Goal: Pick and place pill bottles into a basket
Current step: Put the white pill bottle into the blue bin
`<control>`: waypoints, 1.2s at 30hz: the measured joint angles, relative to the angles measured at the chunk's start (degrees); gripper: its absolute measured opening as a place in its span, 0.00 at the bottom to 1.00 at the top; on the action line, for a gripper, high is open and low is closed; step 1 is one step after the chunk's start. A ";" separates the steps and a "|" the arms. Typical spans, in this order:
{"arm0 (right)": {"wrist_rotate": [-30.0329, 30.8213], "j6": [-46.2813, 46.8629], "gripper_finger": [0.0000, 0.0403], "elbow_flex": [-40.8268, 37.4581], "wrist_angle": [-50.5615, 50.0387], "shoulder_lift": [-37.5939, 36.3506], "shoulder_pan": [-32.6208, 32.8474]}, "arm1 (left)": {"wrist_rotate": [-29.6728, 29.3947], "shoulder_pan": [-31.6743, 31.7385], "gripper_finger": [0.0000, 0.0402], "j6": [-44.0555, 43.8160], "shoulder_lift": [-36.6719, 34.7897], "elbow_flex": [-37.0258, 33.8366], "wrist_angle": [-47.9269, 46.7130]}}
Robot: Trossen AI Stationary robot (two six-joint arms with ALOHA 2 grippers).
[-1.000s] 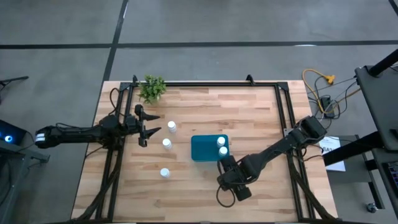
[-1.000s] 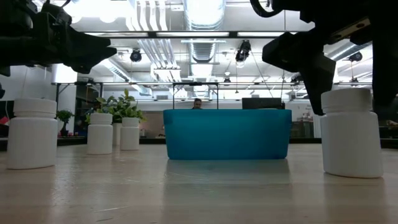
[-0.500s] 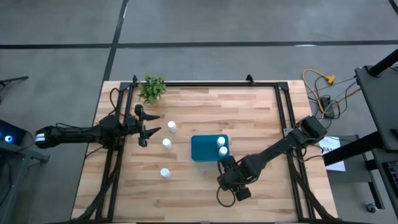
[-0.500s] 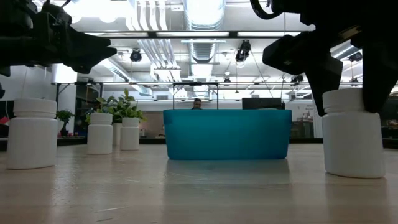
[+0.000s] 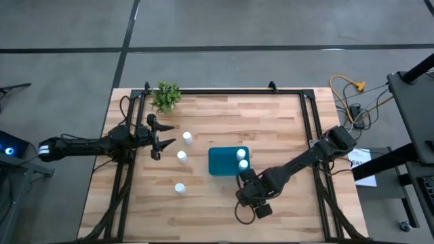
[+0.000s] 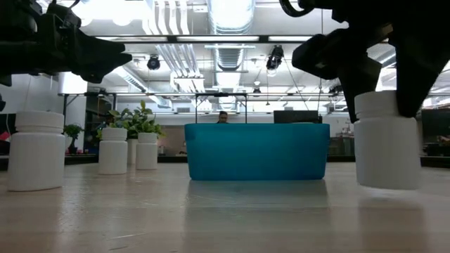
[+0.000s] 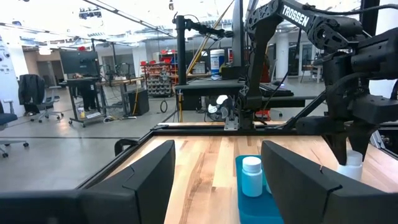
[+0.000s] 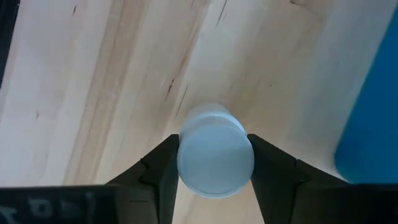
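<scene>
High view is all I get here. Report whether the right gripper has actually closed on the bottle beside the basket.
Observer: Right wrist view: the right gripper has both fingers pressed against the pill bottle, one on each side.
Operator: Give me its height.
Observer: Low view: it is upright, and its base looks barely clear of the table.
Operator: Now report the left gripper's height.
Observer: Low view: the left gripper hangs above the caps of the standing bottles.
</scene>
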 joint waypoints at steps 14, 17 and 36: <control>0.15 -1.52 0.37 10.52 -8.86 -0.20 -4.66 | 0.01 0.00 0.55 0.01 0.00 0.00 0.00; 0.14 -1.74 0.37 13.02 -10.93 -0.22 -6.27 | 0.01 -0.01 0.55 0.02 0.00 0.00 0.00; 1.57 -8.25 0.37 18.84 -14.79 -0.13 -19.11 | 0.00 -0.01 0.55 0.01 0.00 0.00 0.00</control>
